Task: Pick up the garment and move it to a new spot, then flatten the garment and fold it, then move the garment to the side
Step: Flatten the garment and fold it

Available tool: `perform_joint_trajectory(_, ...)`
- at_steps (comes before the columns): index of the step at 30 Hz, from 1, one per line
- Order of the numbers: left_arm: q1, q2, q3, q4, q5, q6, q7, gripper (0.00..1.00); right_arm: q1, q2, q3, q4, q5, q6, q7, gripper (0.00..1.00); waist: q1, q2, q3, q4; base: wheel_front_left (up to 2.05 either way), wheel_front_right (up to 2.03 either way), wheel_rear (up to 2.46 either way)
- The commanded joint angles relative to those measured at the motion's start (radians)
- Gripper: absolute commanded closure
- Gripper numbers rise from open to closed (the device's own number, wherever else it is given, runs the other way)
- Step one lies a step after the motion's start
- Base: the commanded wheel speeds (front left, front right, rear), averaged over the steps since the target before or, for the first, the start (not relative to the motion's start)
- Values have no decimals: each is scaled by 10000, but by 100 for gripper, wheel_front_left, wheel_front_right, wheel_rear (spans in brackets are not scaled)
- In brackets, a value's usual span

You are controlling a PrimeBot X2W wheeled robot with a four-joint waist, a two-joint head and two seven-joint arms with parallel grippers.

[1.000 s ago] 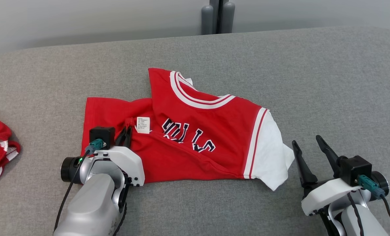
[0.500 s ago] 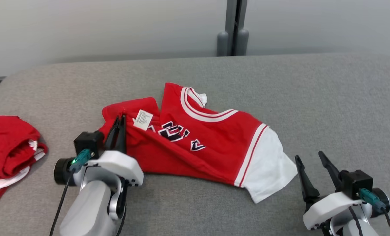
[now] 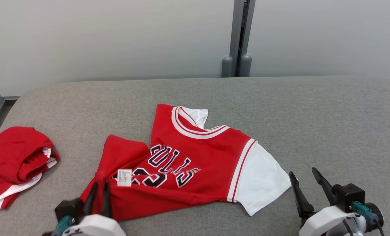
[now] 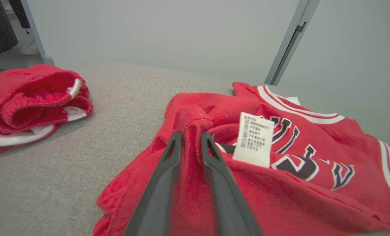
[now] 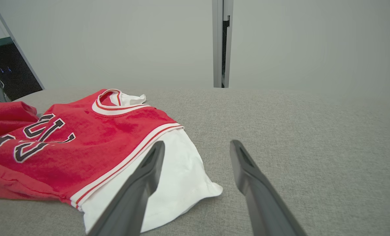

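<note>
Red shirt (image 3: pixel 195 164) lies crumpled on the grey cushion (image 3: pixel 329 124), approx. centre-left of the head view, front side up w/ dark lettering (image 3: pixel 168 160) showing. The white-and-red striped collar (image 3: pixel 195 129) is at its far edge. One white sleeve (image 3: pixel 260 178) lies flat on the robot's right side, its corner pointing toward the near edge. The shirt's left part is folded over and drawn into a peak toward the near-left, w/ a white care label (image 3: pixel 124 177) turned out next to it. The left hand (image 3: pixel 100 183) is at that peak. In the left wrist view the left hand (image 4: pixel 191 136) is narrow, its two dark fingers (image 4: pixel 162 183) opening around a bunched ridge of red cloth, and the label (image 4: pixel 253 139) stands just beside the fingertips on that view's right. The right hand (image 3: pixel 302 172) sits at the near-right, just beside the sleeve corner but not touching it. Its fingers are spread wide w/ nothing btw them, which the right wrist view (image 5: pixel 198 144) confirms, the sleeve (image 5: pixel 178 177) lying partly behind one finger. Well apart on the far left of the cushion lies a second red garment (image 3: pixel 16 160) w/ white trim, rolled in a heap, also seen in the left wrist view (image 4: pixel 34 98). Behind the cushion is a pale wall (image 3: pixel 116 39) w/ a grey upright post (image 3: pixel 242 32).
</note>
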Motion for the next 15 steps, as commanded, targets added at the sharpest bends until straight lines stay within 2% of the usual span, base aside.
perform_joint_trajectory(1,136,49,121,-5,34,65,-49,0,104,-74,-9,11,68,-2,0,0,0,0,-46,-73,0,0,0)
perform_joint_trajectory(8,839,23,664,-523,152,346,-49,0,255,-40,-79,-69,88,-2,0,0,0,0,-140,-241,0,0,0)
perform_joint_trajectory(15,478,21,821,-930,629,401,-50,0,179,56,-59,-102,112,-2,0,0,0,0,-175,-366,0,0,0)
